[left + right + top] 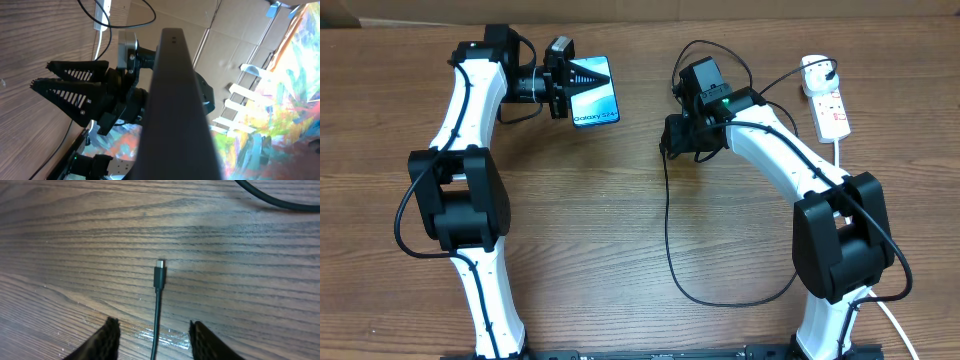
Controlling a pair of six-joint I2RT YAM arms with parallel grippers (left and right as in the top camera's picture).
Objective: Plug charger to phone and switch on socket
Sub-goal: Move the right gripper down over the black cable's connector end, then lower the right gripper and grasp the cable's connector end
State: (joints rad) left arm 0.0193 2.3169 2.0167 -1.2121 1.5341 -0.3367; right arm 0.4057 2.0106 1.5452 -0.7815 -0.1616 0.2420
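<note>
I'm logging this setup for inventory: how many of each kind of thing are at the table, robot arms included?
phone: 1
charger cable: 1
power strip: 1
robot arms: 2
Total: 5

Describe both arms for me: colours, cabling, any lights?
Both the left arm and right arm have white links, bulky black joints and black cables alongside. The right pincer has black fingers; a green light glows on its wrist.
</note>
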